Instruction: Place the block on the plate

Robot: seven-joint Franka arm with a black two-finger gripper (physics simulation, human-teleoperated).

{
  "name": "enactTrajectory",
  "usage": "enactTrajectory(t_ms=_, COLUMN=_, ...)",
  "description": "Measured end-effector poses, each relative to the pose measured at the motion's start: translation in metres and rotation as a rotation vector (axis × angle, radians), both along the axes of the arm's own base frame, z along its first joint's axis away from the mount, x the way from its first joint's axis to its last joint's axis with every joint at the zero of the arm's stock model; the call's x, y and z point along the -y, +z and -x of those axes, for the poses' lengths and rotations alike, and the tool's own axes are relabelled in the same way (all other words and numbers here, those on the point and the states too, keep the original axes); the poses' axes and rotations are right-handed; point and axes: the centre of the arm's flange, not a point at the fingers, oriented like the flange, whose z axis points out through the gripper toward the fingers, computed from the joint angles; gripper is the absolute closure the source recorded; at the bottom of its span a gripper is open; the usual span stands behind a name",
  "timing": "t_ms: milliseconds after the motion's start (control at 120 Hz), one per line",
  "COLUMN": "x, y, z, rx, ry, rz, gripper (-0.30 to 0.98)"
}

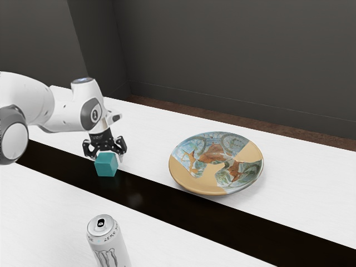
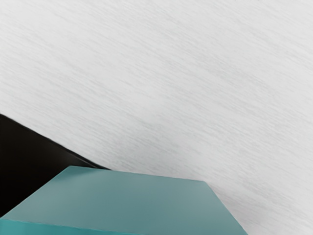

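Block (image 1: 106, 165) looks to be down on the dark strip (image 1: 156, 196), close to the strip's edge with the white tabletop (image 1: 146, 157), well short of the plate. Can't confirm from these angles that its base is in full contact. Gripper (image 1: 108, 156) is right over it, fingers spread wide. One fingertip (image 1: 120, 158) stands just off the block's side on the exterior view's right; the other is mostly hidden. No hold on the block that I can see, so I read it as open and empty.

Step in hand: the grasp. Wrist view has the block's top (image 2: 132, 196) close under the hand, so keep any further drop small and straight. Square the fingers to two opposite faces, get the pads low on the sides, then close evenly. A skewed or high pinch could twist the block or let it slip.

After that, lift clear of the rim before crossing to the plate (image 1: 216, 163), toward the exterior view's right. Aim mid-plate; the raised sides could tip it. Can (image 1: 108, 242) is well apart, off that path.
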Motion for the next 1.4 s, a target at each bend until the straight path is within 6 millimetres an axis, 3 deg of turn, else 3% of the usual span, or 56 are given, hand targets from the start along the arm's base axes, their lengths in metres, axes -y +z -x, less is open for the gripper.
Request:
enactTrajectory(t_ms=267, x=-0.01, y=-0.001, z=0.002, rx=0.0, ry=0.029, rz=0.003, gripper=0.01)
enactTrajectory(t_ms=625, x=-0.011, y=-0.007, z=0.003, rx=-0.005, ry=0.045, rz=0.013, gripper=0.25)
enactTrajectory(t_ms=783, x=-0.011, y=-0.006, z=0.003, rx=-0.004, ry=0.049, rz=0.011, gripper=0.28)
enactTrajectory(t_ms=950, x=-0.012, y=0.007, z=-0.001, rx=0.015, ry=0.05, rz=0.006, gripper=0.31)
enactTrajectory(t_ms=1025, x=-0.007, y=0.023, z=-0.009, rx=0.04, ry=0.038, rz=0.003, gripper=0.31)
enactTrajectory(t_ms=1100, x=0.011, y=0.044, z=-0.021, rx=0.067, ry=0.004, rz=0.005, gripper=0.32)
enactTrajectory(t_ms=1200, x=0.055, y=0.079, z=-0.045, rx=0.103, ry=-0.079, rz=-0.011, gripper=0.31)
enactTrajectory(t_ms=1325, x=0.14, y=0.121, z=-0.082, rx=0.134, ry=-0.224, rz=-0.055, gripper=0.28)
enactTrajectory(t_ms=1400, x=0.197, y=0.12, z=-0.108, rx=0.125, ry=-0.307, rz=-0.065, gripper=0.27)
